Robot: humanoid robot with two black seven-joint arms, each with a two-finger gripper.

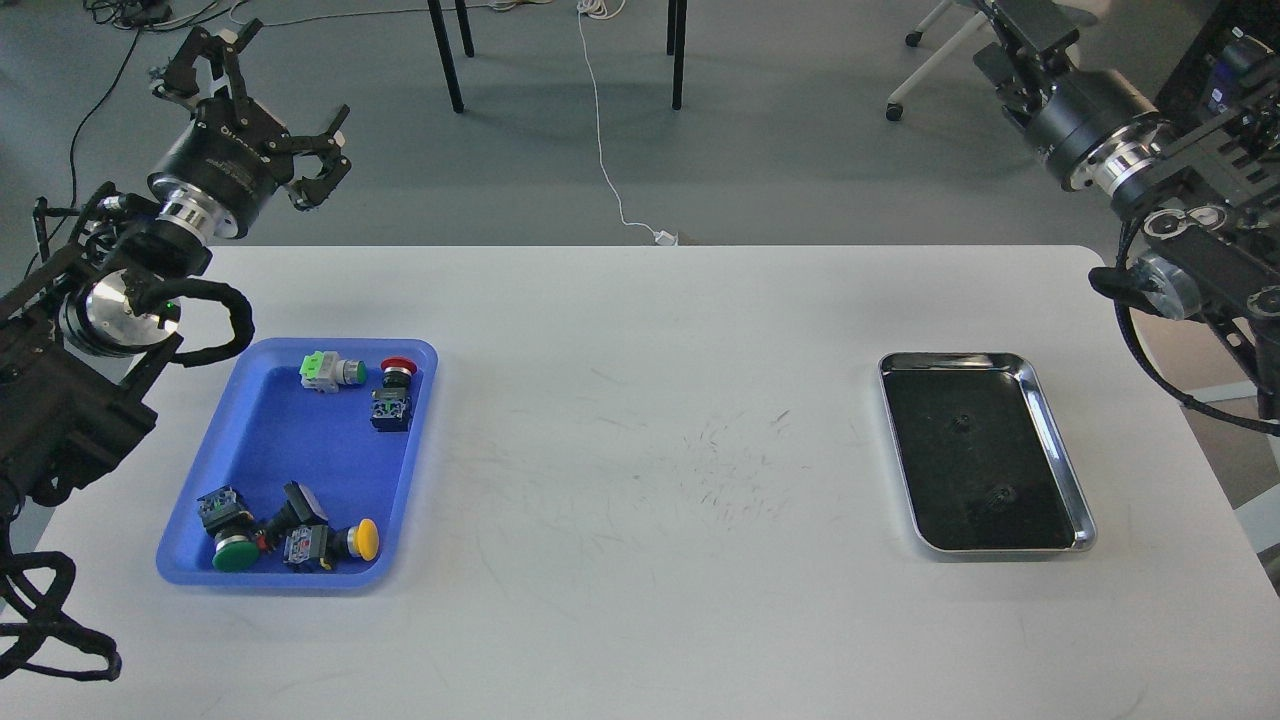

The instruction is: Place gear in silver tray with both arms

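Observation:
The silver tray [1062, 445] lies at the right side of the white table. Two small dark gear-like pieces rest on its dark bottom, one near the middle [962, 422] and one nearer the front [1000, 493]. My left gripper [272, 105] is raised beyond the table's back left corner, its claws spread open and empty. My right gripper [1020, 30] is raised high beyond the back right corner, far above the tray. It is dark and partly cut by the top edge, so its fingers cannot be told apart.
A blue plastic tray [260, 430] at the left holds several push-button switches with green, red and yellow caps. The white table [650, 480] spans the view. Beyond it on the floor are chair legs [450, 60], a white cable and a wheeled chair [960, 60].

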